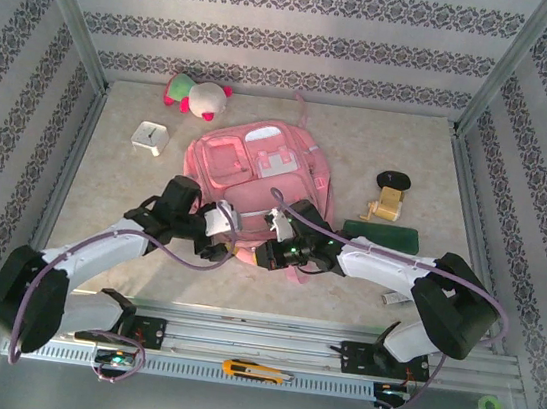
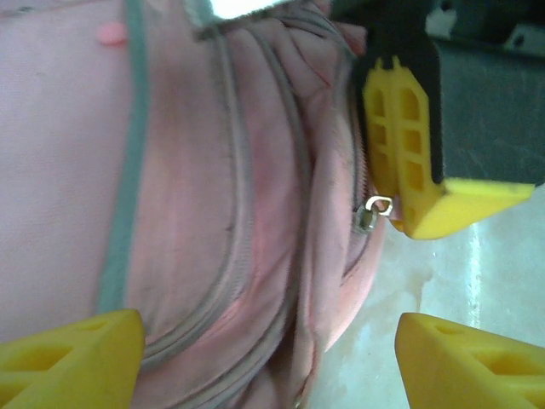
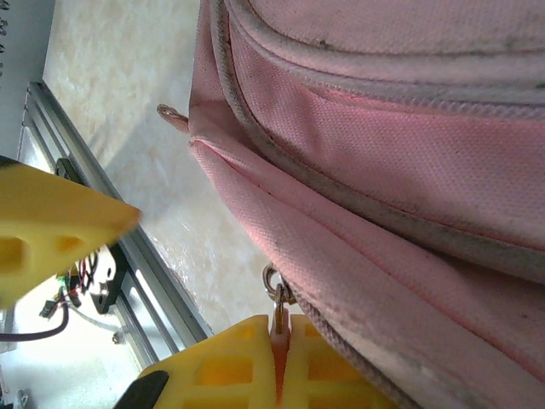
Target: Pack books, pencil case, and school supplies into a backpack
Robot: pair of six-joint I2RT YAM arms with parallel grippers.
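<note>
The pink backpack (image 1: 257,177) lies flat mid-table, its near edge between both arms. My right gripper (image 3: 281,366) is shut on a pink zipper pull (image 3: 278,317) at that edge; the same gripper (image 2: 409,162) holds the metal slider (image 2: 373,211) in the left wrist view. My left gripper (image 2: 272,366) stands open, its fingers either side of the backpack's rim (image 2: 341,256), nothing pinched. From above, the left gripper (image 1: 226,244) and right gripper (image 1: 269,252) nearly meet. The dark green pencil case (image 1: 381,234) lies right of the backpack. School supplies: a pale bar (image 1: 394,298) and a yellow piece (image 1: 387,207). The books are out of view.
A pink-and-white plush toy (image 1: 195,93) and a white clock cube (image 1: 148,137) sit at the back left. A black oval lump (image 1: 394,180) lies right of the backpack. A yellow cutter (image 1: 257,371) rests on the front rail. Metal frame posts line both sides.
</note>
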